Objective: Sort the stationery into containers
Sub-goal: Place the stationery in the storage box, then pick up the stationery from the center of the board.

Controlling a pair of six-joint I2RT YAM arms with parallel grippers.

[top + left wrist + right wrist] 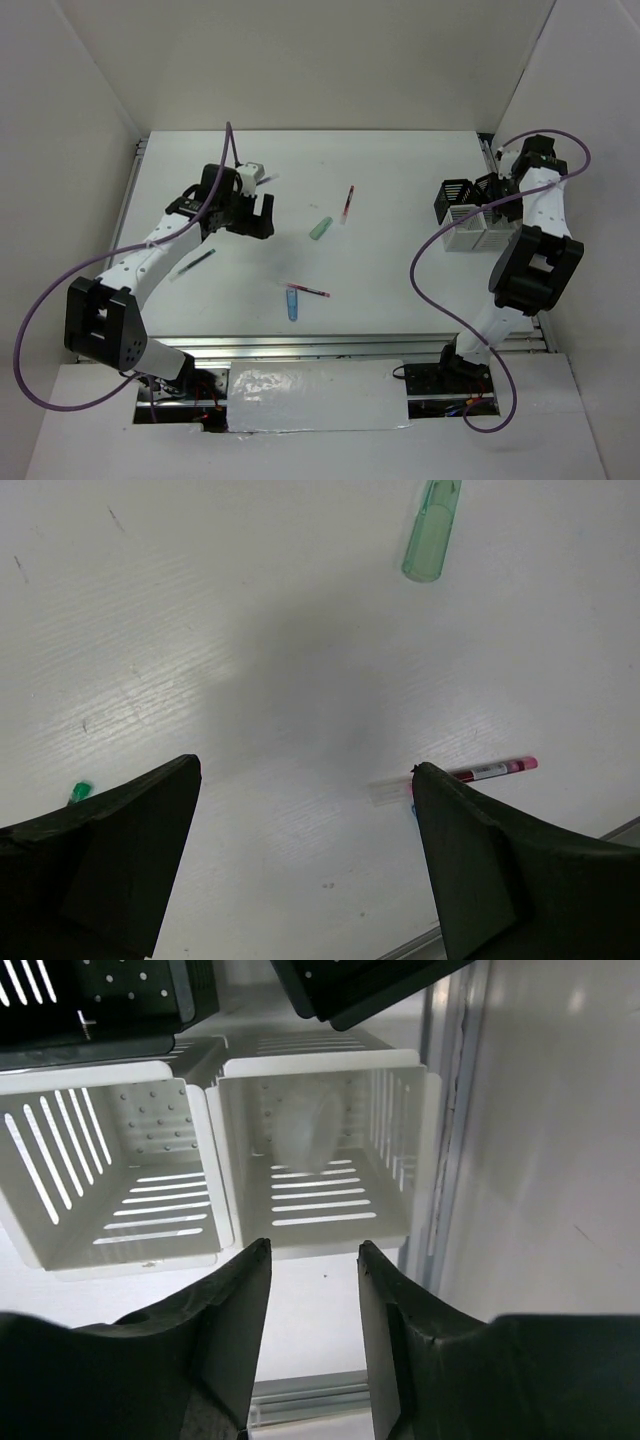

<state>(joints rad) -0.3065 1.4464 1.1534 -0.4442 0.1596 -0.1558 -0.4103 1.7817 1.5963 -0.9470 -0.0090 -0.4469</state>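
Toward 1 o'clock in the left wrist view, the pale green tube (430, 540) is cut off by the top edge. At 4 o'clock the left hand (303, 765) half hides the red pen (495, 770). The white lump (305, 1130) inside the white bin (330, 1230) is blurred.

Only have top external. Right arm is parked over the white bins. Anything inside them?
Observer: Yes. The right wrist view shows a white round lump lying inside the white slatted bin straight ahead of the right gripper.
Operator: Left gripper, anything under it?
Observer: Yes. In the left wrist view the left gripper is wide open, with the clear end of the red pen between its fingers.
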